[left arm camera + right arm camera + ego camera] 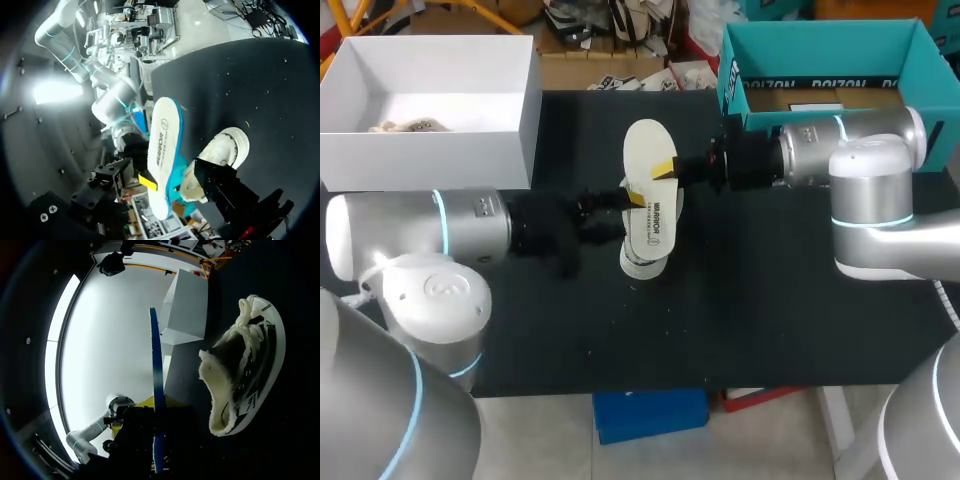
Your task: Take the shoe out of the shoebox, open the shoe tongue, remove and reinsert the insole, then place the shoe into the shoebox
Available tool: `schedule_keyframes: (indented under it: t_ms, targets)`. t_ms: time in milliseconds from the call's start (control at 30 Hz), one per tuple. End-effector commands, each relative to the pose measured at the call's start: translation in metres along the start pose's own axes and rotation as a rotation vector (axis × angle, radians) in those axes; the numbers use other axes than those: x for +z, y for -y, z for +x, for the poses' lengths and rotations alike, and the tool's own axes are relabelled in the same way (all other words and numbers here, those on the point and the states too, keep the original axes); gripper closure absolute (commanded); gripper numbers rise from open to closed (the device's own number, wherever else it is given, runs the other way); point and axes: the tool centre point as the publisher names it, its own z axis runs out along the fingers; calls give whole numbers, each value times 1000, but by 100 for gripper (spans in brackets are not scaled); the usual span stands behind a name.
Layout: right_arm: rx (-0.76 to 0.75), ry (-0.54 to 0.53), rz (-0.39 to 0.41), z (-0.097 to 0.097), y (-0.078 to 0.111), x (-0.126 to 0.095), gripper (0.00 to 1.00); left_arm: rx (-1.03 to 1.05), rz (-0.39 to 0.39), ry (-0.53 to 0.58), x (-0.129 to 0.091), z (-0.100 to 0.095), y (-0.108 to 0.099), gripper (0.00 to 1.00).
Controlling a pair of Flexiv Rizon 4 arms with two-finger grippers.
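Observation:
A white insole point(650, 185) with a blue underside is held up flat over the middle of the black table. My right gripper point(668, 170) is shut on it from the right; in the right wrist view the insole point(157, 390) runs edge-on between that gripper's point(157, 410) fingers. My left gripper point(625, 215) comes in from the left with its fingers spread wide. In the left wrist view one yellow fingertip point(147, 181) rests against the insole point(162, 150) while the other finger stands apart by the shoe point(222, 150). The white shoe point(642, 260) lies on the table under the insole, seen too as the shoe point(245, 375) beside my right gripper.
An open white box point(525, 110) stands at the back left with a pale item inside. An open teal box point(760, 70) stands at the back right, just behind my right arm. The black table top point(770, 300) stretches in front of the shoe.

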Motion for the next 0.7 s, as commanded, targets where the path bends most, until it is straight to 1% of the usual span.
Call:
schedule_keyframes:
  t_ms: [33,100,133,200,233,300,367,433,700]
  targets:
    - [1,2,-2,0,1,1,100,144,111,-671,-29,-9,-3,0]
    - [1,2,-2,0,1,1,100,177,118,-728,-31,-13,-2,0]
    - [1,2,-2,0,1,1,100,215,116,-777,-31,-15,-2,0]
    - [1,2,-2,0,1,1,100,272,138,-859,-29,-20,0,0]
    - [1,2,-2,0,1,1,100,318,136,-919,-27,-22,1,0]
    - [1,2,-2,0,1,1,100,342,125,-955,-24,-27,0,0]
    - [1,2,-2,0,1,1,100,399,107,-1032,-22,-32,-1,0]
    - [1,2,-2,0,1,1,100,426,100,-1056,-19,-36,-1,0]
    - [1,2,-2,0,1,1,100,426,100,-1056,-19,-36,-1,0]
